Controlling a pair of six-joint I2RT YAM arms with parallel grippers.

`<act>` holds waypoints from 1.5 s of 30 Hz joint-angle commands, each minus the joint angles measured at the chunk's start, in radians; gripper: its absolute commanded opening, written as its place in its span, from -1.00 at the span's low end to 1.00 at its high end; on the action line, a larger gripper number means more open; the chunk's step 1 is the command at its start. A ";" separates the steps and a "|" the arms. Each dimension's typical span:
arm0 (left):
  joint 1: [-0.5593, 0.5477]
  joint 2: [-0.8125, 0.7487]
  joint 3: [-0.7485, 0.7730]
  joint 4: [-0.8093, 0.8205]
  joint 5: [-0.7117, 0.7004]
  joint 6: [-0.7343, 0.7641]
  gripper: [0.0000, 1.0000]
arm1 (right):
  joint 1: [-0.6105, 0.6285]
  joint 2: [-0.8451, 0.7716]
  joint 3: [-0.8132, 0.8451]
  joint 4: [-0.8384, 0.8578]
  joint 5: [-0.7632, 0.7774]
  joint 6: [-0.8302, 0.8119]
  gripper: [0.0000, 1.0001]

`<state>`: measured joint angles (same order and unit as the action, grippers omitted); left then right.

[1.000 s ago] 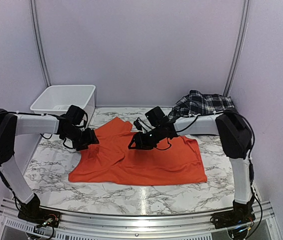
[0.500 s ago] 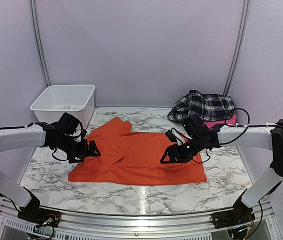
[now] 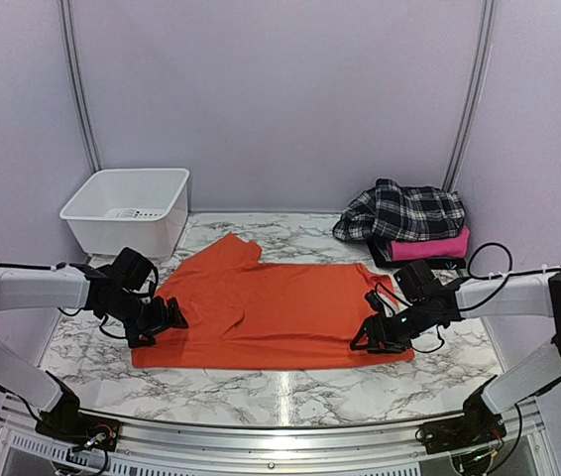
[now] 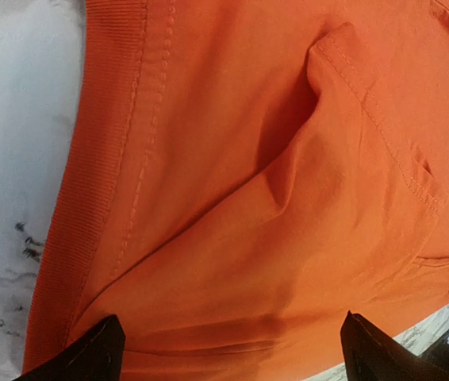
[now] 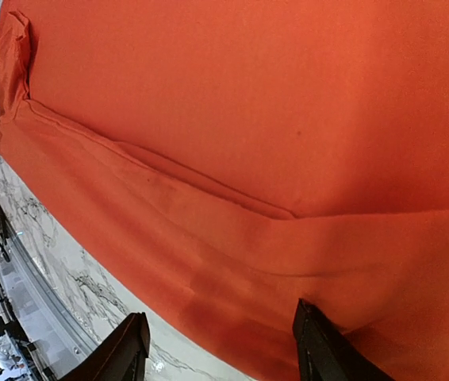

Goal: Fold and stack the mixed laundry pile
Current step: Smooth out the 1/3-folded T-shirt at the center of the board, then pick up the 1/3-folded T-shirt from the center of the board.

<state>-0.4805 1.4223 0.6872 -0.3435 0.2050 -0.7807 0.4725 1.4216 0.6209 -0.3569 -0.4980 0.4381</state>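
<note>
Lying spread across the middle of the marble table (image 3: 261, 389), the orange t-shirt (image 3: 280, 312) runs lengthwise from left to right, one corner poking toward the far side near the white bin (image 3: 112, 233). The right wrist view shows a long ridge where a strip of the cloth seems doubled over along its near edge, and the left wrist view shows the ribbed hem and a soft crease near that end. The plaid shirt (image 3: 404, 210) sits crumpled at the far right, on top of a folded pink garment (image 3: 429, 246), well apart from the t-shirt and untouched. The left gripper (image 3: 173, 319) hangs low over the t-shirt's left end with its fingers spread wide and nothing pinched between them; the cloth lies flat beneath. The right gripper (image 3: 365, 339) hovers at the near right corner, its jaws likewise parted over the hem and holding nothing. My reading is that the orange shirt is mid-fold, between grasps, while the plaid one waits its turn. The next move probably calls for both grippers to drop onto one edge at the two ends, pinch only the layers meant to travel, and carry them over together so the fold lands straight and unwrinkled.
</note>
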 commanded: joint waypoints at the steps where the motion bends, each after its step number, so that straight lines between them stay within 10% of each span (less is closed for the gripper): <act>1: 0.009 -0.054 -0.119 -0.214 -0.081 -0.077 0.98 | -0.004 -0.019 -0.081 -0.144 0.051 0.024 0.26; 9: -0.115 -0.173 0.038 -0.230 -0.054 0.027 0.98 | 0.079 -0.084 0.119 -0.199 -0.040 -0.032 0.29; 19: -0.113 0.132 0.195 -0.168 -0.096 0.117 0.98 | 0.026 0.171 0.249 -0.130 -0.011 -0.103 0.25; 33: -0.115 -0.049 -0.065 -0.243 -0.048 0.036 0.98 | 0.157 -0.019 -0.012 -0.093 -0.092 0.049 0.22; 45: -0.123 -0.063 0.277 -0.251 -0.200 0.180 0.98 | -0.070 0.068 0.420 -0.316 0.087 -0.180 0.05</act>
<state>-0.6033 1.2915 0.8677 -0.5735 0.0769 -0.6464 0.4332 1.3987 0.9329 -0.5888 -0.4870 0.3511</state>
